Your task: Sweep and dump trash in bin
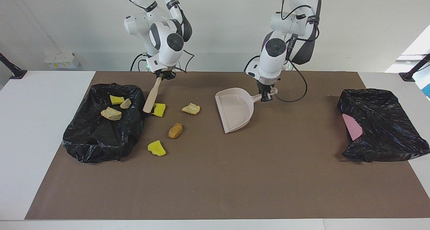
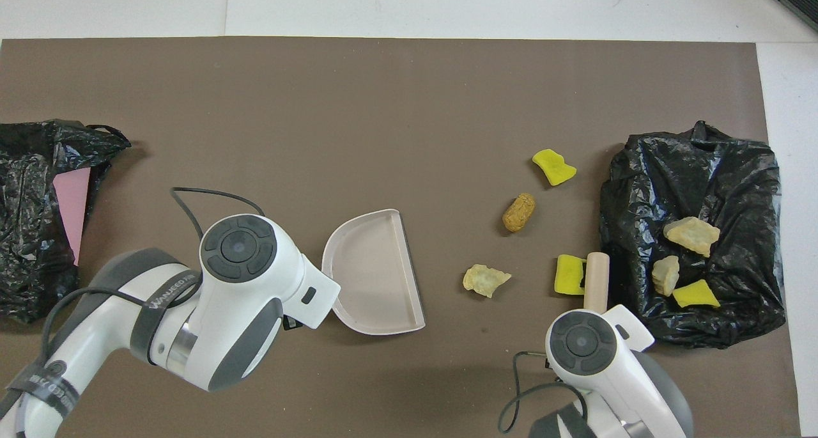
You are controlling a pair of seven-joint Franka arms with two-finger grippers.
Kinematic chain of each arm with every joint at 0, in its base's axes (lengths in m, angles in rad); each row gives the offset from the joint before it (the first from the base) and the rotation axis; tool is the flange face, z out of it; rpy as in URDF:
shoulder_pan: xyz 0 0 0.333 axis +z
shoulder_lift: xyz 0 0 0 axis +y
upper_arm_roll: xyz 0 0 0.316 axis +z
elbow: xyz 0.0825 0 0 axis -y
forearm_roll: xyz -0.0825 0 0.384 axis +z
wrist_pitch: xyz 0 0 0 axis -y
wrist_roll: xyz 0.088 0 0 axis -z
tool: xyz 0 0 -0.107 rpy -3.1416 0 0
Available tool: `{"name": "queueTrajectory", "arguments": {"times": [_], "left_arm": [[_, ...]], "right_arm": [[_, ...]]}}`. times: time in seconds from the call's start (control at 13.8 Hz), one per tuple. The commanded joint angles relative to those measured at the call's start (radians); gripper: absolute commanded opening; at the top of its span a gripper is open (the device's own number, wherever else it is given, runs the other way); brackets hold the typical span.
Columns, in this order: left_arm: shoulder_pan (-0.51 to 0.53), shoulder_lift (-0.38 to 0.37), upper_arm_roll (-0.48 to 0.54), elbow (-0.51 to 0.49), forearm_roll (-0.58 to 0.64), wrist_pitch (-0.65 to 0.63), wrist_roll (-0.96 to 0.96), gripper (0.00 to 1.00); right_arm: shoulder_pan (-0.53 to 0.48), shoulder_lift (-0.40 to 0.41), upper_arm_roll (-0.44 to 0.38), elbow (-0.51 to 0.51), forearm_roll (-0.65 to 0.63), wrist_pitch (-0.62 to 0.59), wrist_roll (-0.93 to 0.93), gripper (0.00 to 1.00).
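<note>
1. A bin bag lies at the frame's left in the facing view, with three trash pieces in it.
2. Four more pieces lie on the mat just beside it, toward frame centre.
3. The dustpan sits at upper centre.
4. A second bag lies at the right edge, holding a sheet.

Right tool grips brush (tilted); left tool grips dustpan.

Both arms are glossy white with dark grey joint caps, black cables looped alongside, and green lights at the bases.
</note>
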Motion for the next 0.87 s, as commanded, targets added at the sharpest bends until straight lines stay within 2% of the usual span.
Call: {"name": "queueTrajectory", "arguments": {"times": [0.0, 0.29, 0.43, 0.65, 0.8], "left_arm": [[-0.058, -0.043, 0.012, -0.071, 0.046, 0.062, -0.089, 0.00], [-0.084, -0.049, 0.010, -0.083, 0.046, 0.065, -0.114, 0.00], [-0.099, -0.030, 0.010, -0.104, 0.046, 0.124, -0.138, 0.00], [-0.099, -0.032, 0.010, -0.123, 0.046, 0.178, -0.141, 0.00], [-0.099, -0.029, 0.009, -0.123, 0.046, 0.203, -0.141, 0.00]], "right_arm": [[0.000, 0.077, 0.008, 0.097, 0.060, 0.011, -0.039, 0.00], [0.060, 0.245, 0.008, 0.275, 0.164, 0.023, -0.023, 0.00], [0.142, 0.327, 0.008, 0.353, 0.217, 0.025, 0.011, 0.00], [0.214, 0.343, 0.009, 0.381, 0.284, 0.077, 0.004, 0.00], [0.253, 0.343, 0.009, 0.408, 0.309, 0.062, -0.015, 0.00]]}}
